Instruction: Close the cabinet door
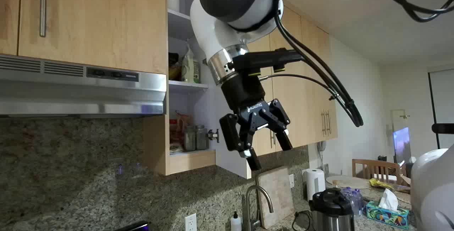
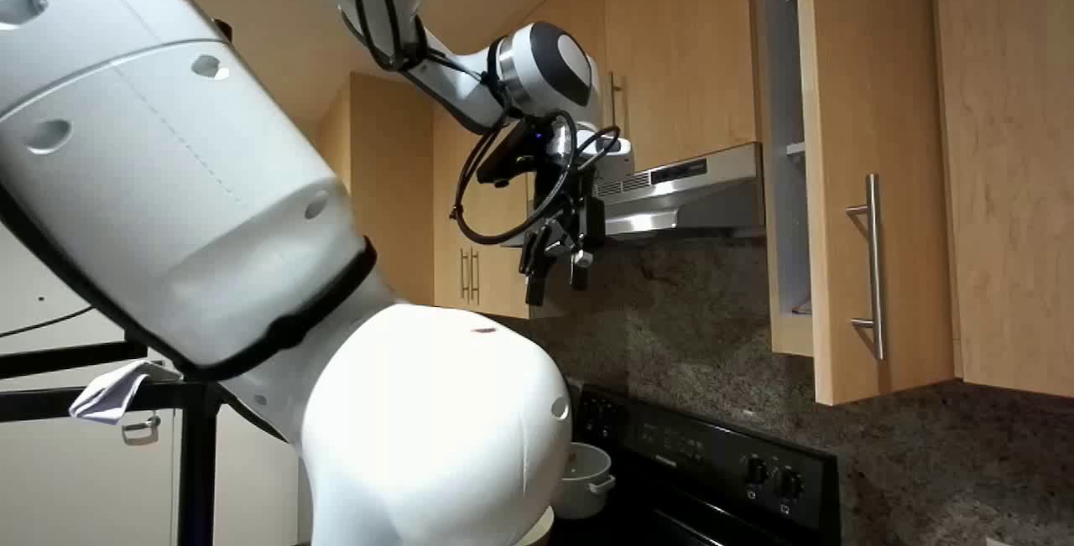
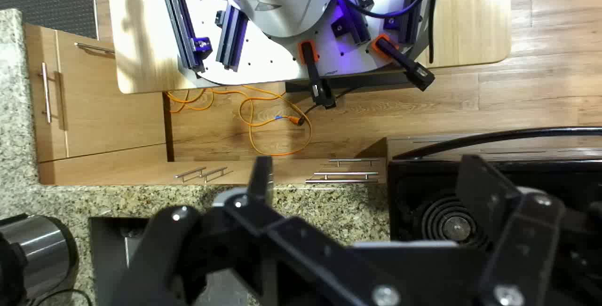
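Operator: Nearest trouble first?

Spotter: Your white-and-grey jointed robot arm [image 1: 214, 34]. Its bundle of black cables [image 1: 349, 103] bows well out to the side; swing fast and, I'd judge, it could snag.

Operator: Then what?

Spotter: Your black, blunt-tipped fingers [image 1: 253, 160] are spread wide apart, nothing between them. Next, in both exterior views, the tall, narrow, maple-coloured wooden cabinet door [image 2: 889, 143] stands swung out from its white-shelved maple cabinet [image 1: 191, 162]. Your fingers seem to be on the door's white inner side, so pushing outward from here would likely open it wider. You need the outer face, with the slim silver bar handle [image 2: 874, 269]; take the free edge too tightly and a fingertip could clip it or wedge inside.

Operator: What can't be made out?

Spotter: Your clearance: the fingers overlap the door in an exterior view, and your wrist view, looking down on the speckled granite worktop [image 3: 338, 207], shows none of it. The door's top is cut off. Farthest in, two lidded, greyish glass jars [image 1: 201, 138] stand on the cabinet floor; whether anything there juts into the door's path, I can't tell.
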Controlling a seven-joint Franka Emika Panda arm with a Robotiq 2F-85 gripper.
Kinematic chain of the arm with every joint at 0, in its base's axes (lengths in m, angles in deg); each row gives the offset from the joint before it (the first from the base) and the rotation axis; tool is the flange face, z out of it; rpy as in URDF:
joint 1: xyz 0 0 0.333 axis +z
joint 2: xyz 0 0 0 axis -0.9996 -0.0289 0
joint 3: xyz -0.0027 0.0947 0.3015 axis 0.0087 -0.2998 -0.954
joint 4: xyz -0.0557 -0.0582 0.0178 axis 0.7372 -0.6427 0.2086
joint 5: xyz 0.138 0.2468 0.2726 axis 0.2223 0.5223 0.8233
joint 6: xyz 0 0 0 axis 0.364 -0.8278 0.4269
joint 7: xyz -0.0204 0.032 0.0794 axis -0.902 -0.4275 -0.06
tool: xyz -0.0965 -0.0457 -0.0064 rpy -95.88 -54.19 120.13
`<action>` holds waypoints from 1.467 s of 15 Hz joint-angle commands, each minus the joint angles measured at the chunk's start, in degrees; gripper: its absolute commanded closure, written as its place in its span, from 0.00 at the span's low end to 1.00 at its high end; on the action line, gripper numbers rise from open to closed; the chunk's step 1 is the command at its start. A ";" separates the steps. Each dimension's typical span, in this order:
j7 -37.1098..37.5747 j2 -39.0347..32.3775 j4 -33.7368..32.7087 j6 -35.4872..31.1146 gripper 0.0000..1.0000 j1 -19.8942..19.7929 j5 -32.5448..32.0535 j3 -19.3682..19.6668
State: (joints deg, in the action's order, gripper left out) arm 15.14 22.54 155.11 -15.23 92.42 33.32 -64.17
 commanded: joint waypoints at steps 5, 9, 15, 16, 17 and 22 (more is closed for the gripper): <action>0.31 -0.17 -0.06 0.02 0.00 0.59 -0.22 0.44; -3.65 3.46 1.33 0.41 0.00 1.84 -2.83 1.90; -11.54 12.72 4.72 2.68 0.00 3.42 -8.73 6.96; -13.86 14.82 5.57 3.05 0.00 3.43 -10.64 8.50; -15.88 16.45 6.07 3.32 0.00 3.35 -12.62 9.79; -18.36 22.80 6.71 -3.69 0.00 0.04 -20.89 17.48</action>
State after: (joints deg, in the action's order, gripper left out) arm -2.70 41.48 160.48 -13.97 95.02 14.98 -49.91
